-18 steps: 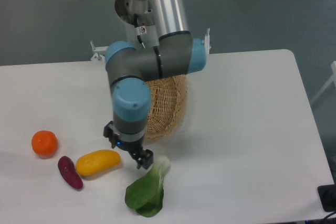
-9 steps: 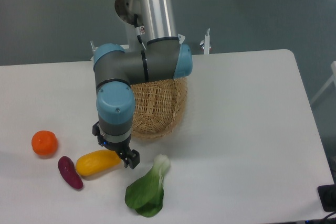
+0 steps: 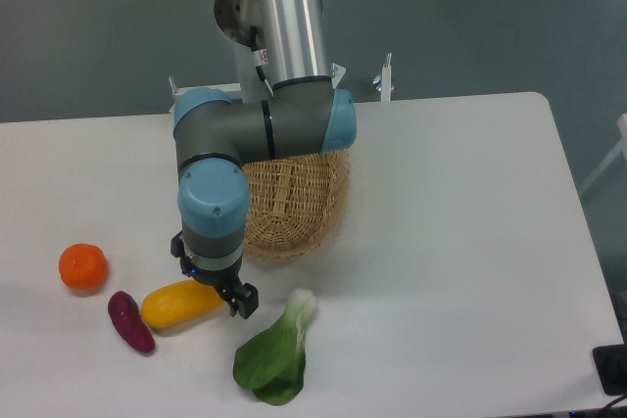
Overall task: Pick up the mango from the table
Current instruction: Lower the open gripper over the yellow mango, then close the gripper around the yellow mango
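Directly under the arm's wrist, the gripper (image 3: 220, 291) sits low over the right end of the mango (image 3: 180, 303), which lies flat on the table (image 3: 460, 242). 1 dark finger (image 3: 244, 301) shows just right of the mango's tip; the other shows left of the wrist body, so the jaws are spread, though I cannot tell whether they touch the fruit. Left of the gripper, just beside the mango's far end, lies a purple sweet potato (image 3: 130, 321); further left and slightly back sits a round orange (image 3: 82, 267), apart from both. Right and in front of the gripper is a leafy green vegetable (image 3: 275, 354), white stem pointing back toward the finger, close but not touching. Behind the gripper, a wicker basket (image 3: 294, 203) lies on the table, partly covered by the arm's elbow.
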Controlling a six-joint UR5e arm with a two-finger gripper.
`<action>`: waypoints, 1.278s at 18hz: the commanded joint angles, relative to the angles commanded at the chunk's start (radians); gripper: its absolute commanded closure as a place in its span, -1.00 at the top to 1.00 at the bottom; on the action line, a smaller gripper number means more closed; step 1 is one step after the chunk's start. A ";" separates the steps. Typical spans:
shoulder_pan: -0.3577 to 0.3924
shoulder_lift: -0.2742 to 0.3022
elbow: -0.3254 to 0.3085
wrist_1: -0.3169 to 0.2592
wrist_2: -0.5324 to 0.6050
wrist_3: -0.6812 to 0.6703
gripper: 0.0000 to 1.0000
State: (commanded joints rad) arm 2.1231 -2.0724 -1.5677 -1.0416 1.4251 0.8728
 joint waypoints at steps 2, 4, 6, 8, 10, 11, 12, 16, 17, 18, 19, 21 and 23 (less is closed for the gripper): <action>-0.018 -0.005 0.000 0.000 0.000 0.000 1.00; -0.035 -0.012 0.000 0.002 0.002 0.000 1.00; -0.049 -0.028 0.000 0.002 0.003 0.000 1.00; -0.066 -0.032 -0.002 0.003 0.005 -0.002 1.00; -0.069 -0.040 0.002 0.009 0.006 -0.015 1.00; -0.069 -0.047 0.003 0.026 0.009 -0.023 1.00; -0.071 -0.052 0.002 0.044 0.011 -0.028 1.00; -0.090 -0.064 0.000 0.057 0.011 -0.031 1.00; -0.097 -0.067 0.000 0.057 0.011 -0.031 1.00; -0.100 -0.071 -0.002 0.057 0.011 -0.031 1.00; -0.106 -0.074 -0.005 0.057 0.011 -0.031 1.00; -0.109 -0.080 -0.005 0.057 0.011 -0.031 1.00; -0.110 -0.081 -0.005 0.057 0.011 -0.031 1.00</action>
State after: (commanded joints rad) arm 2.0126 -2.1537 -1.5723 -0.9848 1.4358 0.8422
